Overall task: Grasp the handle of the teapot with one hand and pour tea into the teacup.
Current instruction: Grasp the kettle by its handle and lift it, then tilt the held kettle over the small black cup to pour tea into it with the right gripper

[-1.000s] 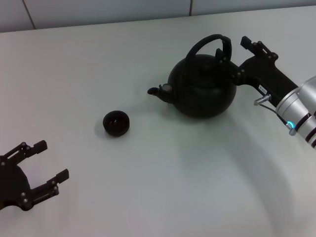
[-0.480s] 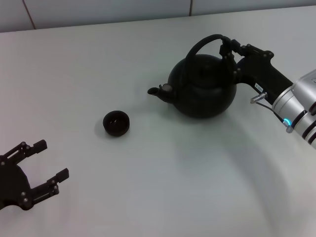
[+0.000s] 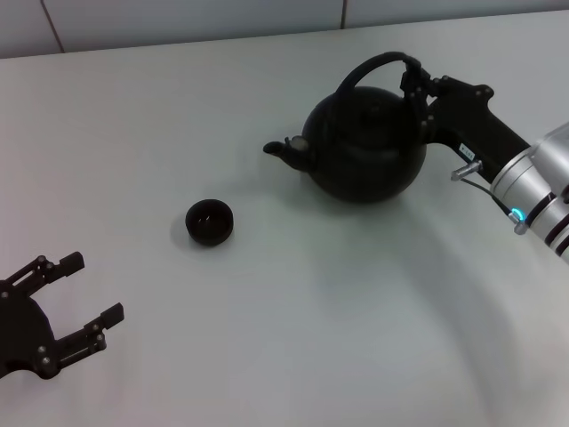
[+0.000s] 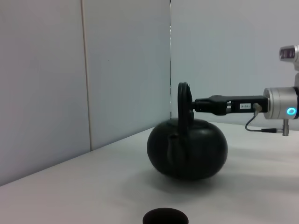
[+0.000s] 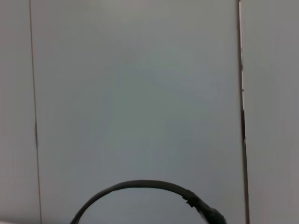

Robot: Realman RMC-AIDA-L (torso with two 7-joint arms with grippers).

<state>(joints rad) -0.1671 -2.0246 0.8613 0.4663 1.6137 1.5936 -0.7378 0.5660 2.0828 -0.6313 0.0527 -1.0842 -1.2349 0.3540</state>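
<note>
While the right gripper (image 3: 414, 82) clamps its fingers on the handle (image 3: 378, 65) near the top of the arch, the teapot (image 3: 363, 147) hangs clear of the white table (image 3: 267, 338), a strip of shadow showing under its belly in the left wrist view. Its spout (image 3: 283, 153) points toward the teacup (image 3: 209, 221), which sits on the table well apart from the teapot, on the spout side and nearer the robot. The left gripper (image 3: 55, 307) rests low, beyond the teacup from the teapot, its jaws spread and holding nothing.
</note>
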